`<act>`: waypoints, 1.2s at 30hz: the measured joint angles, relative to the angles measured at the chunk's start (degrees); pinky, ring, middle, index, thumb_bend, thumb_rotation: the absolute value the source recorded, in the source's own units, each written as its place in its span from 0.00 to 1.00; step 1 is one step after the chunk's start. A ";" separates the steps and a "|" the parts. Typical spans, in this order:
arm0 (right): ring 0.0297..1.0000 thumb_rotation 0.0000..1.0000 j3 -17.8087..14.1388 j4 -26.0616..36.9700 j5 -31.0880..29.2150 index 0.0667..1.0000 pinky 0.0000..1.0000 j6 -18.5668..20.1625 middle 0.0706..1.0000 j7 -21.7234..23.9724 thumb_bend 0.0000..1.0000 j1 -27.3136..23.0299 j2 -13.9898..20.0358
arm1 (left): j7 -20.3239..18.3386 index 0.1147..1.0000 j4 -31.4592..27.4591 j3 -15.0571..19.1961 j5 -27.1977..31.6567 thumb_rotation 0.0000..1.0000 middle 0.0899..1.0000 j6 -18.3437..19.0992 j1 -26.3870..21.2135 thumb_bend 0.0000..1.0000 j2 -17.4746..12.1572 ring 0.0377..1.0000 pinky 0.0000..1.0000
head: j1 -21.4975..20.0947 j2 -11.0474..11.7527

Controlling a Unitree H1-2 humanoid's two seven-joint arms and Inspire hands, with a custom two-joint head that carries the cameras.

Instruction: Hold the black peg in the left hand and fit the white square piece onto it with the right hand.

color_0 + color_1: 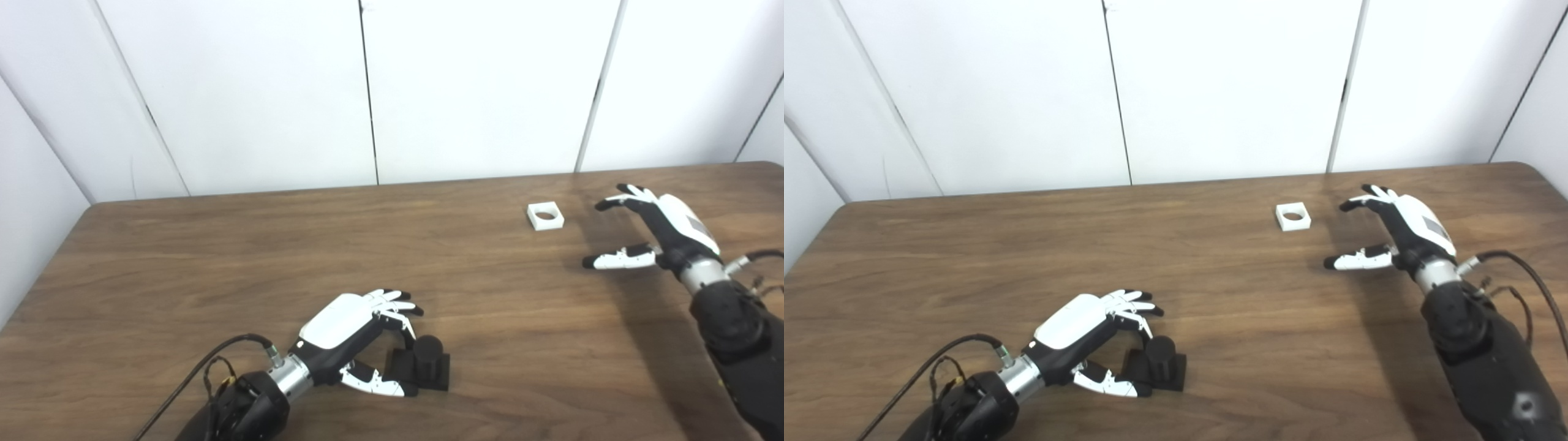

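Table point(245, 257): black peg point(427, 361) just beside left fingers point(392, 306)

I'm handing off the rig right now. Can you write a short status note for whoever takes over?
Left hand: open, fingers curled around the black peg near the table's front edge, not clearly gripping; peg on the table.
Right hand: open, empty, just right of the white square piece, not touching.
Done: both hands at their parts.
Left: hold peg steady, pick up the piece, fit it on.
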State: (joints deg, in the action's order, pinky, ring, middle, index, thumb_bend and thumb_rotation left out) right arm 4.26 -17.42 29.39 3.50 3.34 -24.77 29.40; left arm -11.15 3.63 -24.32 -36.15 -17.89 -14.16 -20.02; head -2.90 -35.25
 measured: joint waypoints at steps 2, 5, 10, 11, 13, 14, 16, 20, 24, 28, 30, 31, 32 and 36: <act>1.00 0.28 0.78 -1.15 0.28 0.73 1.00 -0.02 0.95 0.41 0.94 -1.66 0.06 | 0.40 0.47 0.18 0.00 -0.28 0.43 0.84 -0.36 0.00 0.56 0.12 0.93 0.95 | -0.09 0.18; 1.00 0.28 1.73 -2.60 0.51 0.73 1.00 -0.04 0.95 1.00 0.95 -3.81 0.09 | 1.19 0.47 0.81 0.03 -0.38 0.41 0.84 -0.87 0.02 0.56 0.49 0.93 0.95 | -0.26 0.44; 1.00 0.27 3.38 -5.78 1.20 0.73 1.00 -0.05 0.94 1.39 0.95 -6.83 0.36 | 1.12 0.47 1.05 0.04 -0.33 0.43 0.85 -0.94 -0.12 0.55 0.62 0.94 0.96 | -0.26 0.62; 1.00 0.27 3.63 -6.38 1.40 0.73 0.99 -0.05 0.94 1.42 0.94 -7.34 0.47 | 1.05 0.47 1.05 0.03 -0.33 0.43 0.85 -0.94 -0.18 0.55 0.62 0.94 0.96 | -0.26 0.79; 1.00 0.28 4.28 -7.13 1.71 0.73 0.98 -0.03 0.94 1.49 0.94 -8.26 0.84 | 1.05 0.47 1.07 0.01 -0.34 0.43 0.85 -0.94 -0.22 0.55 0.62 0.94 0.96 | -0.26 0.79; 1.00 0.28 4.68 -7.36 1.92 0.73 0.98 -0.03 0.94 1.65 0.94 -8.76 1.00 | 1.06 0.47 1.11 0.01 -0.34 0.43 0.85 -0.94 -0.25 0.56 0.62 0.94 0.95 | -0.26 0.79; 1.00 0.29 5.61 -9.02 2.42 0.73 0.98 0.02 0.95 2.31 0.94 -10.46 1.11 | 1.06 0.47 1.29 0.00 -0.34 0.43 0.85 -0.95 -0.40 0.56 0.62 0.94 0.95 | -0.26 0.88; 1.00 0.29 7.40 -10.86 2.90 0.75 0.98 0.04 0.95 3.65 0.92 -13.13 1.20 | 1.34 0.47 1.67 -0.04 -0.36 0.44 0.84 -1.14 -0.54 0.56 0.78 0.93 0.94 | -0.26 0.88; 1.00 0.28 10.38 -14.85 4.92 0.75 0.96 -0.04 0.95 5.03 0.91 -16.32 1.28 | 1.46 0.48 1.74 -0.05 -0.45 0.44 0.84 -1.12 -0.50 0.56 1.05 0.93 0.95 | 0.00 1.06; 0.99 0.27 12.18 -17.30 6.15 0.74 0.94 -0.02 0.94 6.23 0.91 -18.38 1.43 | 1.60 0.47 1.73 -0.05 -0.51 0.44 0.84 -1.12 -0.43 0.56 1.12 0.93 0.94 | -0.09 1.06; 0.99 0.27 12.80 -18.28 6.42 0.74 0.94 -0.01 0.94 6.53 0.91 -19.29 1.43 | 1.69 0.47 1.73 -0.03 -0.53 0.44 0.84 -1.14 -0.39 0.56 1.13 0.93 0.94 | -0.18 1.06; 0.99 0.27 12.96 -18.61 6.53 0.74 0.94 0.00 0.94 6.86 0.91 -19.65 1.43 | 1.70 0.47 1.73 -0.03 -0.54 0.45 0.84 -1.13 -0.40 0.56 1.14 0.93 0.94 | -0.18 1.06; 0.99 0.27 13.24 -19.01 6.62 0.74 0.95 0.00 0.94 7.08 0.90 -20.08 1.43 | 1.72 0.47 1.73 -0.02 -0.54 0.45 0.84 -1.13 -0.39 0.56 1.15 0.93 0.94 | -0.09 0.97; 0.99 0.27 13.98 -20.73 6.93 0.75 0.95 0.04 0.94 7.58 0.89 -21.48 1.21 | 1.71 0.48 1.71 0.00 -0.55 0.43 0.84 -1.06 -0.35 0.56 1.22 0.93 0.95 | 0.09 0.97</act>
State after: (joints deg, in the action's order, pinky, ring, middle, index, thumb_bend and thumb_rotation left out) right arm 18.24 -38.15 36.32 3.54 10.92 -46.25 30.61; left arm -9.43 5.33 -24.32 -36.70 -18.95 -14.50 -18.80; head -2.81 -34.28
